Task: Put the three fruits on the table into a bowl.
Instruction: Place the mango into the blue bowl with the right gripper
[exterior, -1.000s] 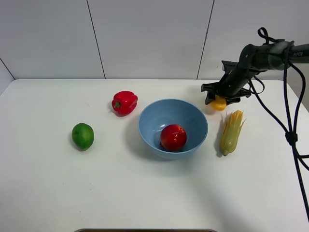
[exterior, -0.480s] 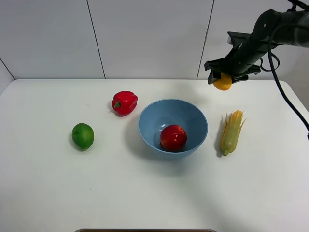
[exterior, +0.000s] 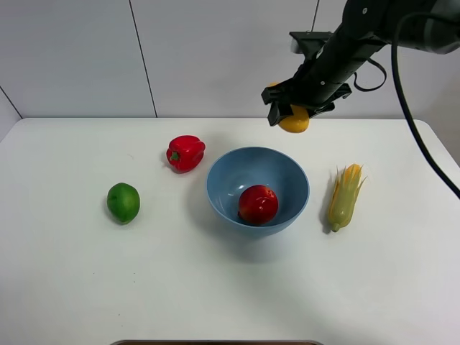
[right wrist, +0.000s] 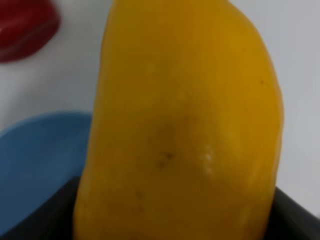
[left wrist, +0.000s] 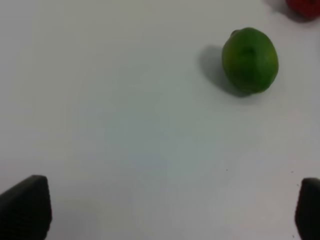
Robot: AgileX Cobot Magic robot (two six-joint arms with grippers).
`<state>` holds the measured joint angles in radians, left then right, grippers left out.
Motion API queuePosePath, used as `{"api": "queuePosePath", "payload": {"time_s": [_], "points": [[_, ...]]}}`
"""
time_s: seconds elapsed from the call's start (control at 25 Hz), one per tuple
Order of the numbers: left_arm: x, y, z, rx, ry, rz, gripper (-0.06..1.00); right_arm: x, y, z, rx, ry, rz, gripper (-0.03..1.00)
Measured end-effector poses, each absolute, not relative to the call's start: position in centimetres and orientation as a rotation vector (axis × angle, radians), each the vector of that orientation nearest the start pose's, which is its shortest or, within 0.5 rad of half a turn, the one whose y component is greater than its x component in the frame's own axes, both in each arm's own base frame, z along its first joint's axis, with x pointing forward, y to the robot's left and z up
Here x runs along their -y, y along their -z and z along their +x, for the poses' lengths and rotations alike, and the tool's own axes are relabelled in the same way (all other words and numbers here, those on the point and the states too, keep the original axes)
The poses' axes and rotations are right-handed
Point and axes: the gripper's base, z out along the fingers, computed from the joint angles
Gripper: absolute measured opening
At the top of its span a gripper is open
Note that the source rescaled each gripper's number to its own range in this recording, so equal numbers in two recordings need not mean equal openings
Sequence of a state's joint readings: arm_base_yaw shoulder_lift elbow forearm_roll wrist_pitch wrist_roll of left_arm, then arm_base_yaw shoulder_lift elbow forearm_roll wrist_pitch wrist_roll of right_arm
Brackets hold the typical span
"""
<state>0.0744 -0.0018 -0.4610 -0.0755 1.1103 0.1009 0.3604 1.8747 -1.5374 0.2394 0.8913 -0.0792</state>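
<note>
Right pincer [exterior: 291,113] is clenched on the mango [exterior: 296,122] and hangs in the air by the far side of the bowl [exterior: 231,169], well clear of the worktop [exterior: 215,287]. The relation I care about is mango to bowl. From the high view the bowl's hollow lies below the pincer, nearer the camera and a touch to the left, so I judge the load is not yet over the middle. The wrist view agrees: a slice of blue rim shows beside the fruit, not under it. The mango fills that view lengthwise, so its long axis seems to run out past the fingertips, and I'd expect it to drop end-first. The apple [exterior: 258,204] already lies in the bowl, low on the near side, so there is room on the far side for the mango to land. The lime [exterior: 123,202] sits alone on the left of the worktop, well apart from the bowl, and the left arm is plainly the nearer one for it. The left pincer [left wrist: 165,215] is spread wide and holds nothing, with the lime ahead of it and off to one side. The pepper [exterior: 185,152] and the corn [exterior: 345,195] flank the bowl and are none of my business.
</note>
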Motion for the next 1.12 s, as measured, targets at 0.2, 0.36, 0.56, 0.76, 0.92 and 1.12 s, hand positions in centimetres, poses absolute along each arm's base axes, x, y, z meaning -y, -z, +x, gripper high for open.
{"api": "queuePosePath", "payload": {"time_s": [0.2,0.36,0.56,0.76,0.92,1.12], "points": [[0.6,-26.3,-0.3,-2.128,-0.012,0.032,1.00,-20.2,-25.7,35.0,-2.718,-0.401,-0.636,0.00],[0.6,-26.3,-0.3,-2.128,-0.012,0.032,1.00,-21.7,-25.5,33.4,-2.777,-0.388,-0.724,0.00],[0.6,-26.3,-0.3,-2.128,-0.012,0.032,1.00,-21.8,-25.3,32.4,-2.850,-0.336,-0.765,0.00],[0.6,-26.3,-0.3,-2.128,-0.012,0.032,1.00,-21.2,-25.1,32.0,-2.924,-0.251,-0.764,0.00],[0.6,-26.3,-0.3,-2.128,-0.012,0.032,1.00,-20.8,-25.0,31.9,-2.951,-0.192,-0.771,0.00],[0.6,-26.3,-0.3,-2.128,-0.012,0.032,1.00,-20.5,-25.0,32.0,-2.952,-0.144,-0.764,0.10]]}}
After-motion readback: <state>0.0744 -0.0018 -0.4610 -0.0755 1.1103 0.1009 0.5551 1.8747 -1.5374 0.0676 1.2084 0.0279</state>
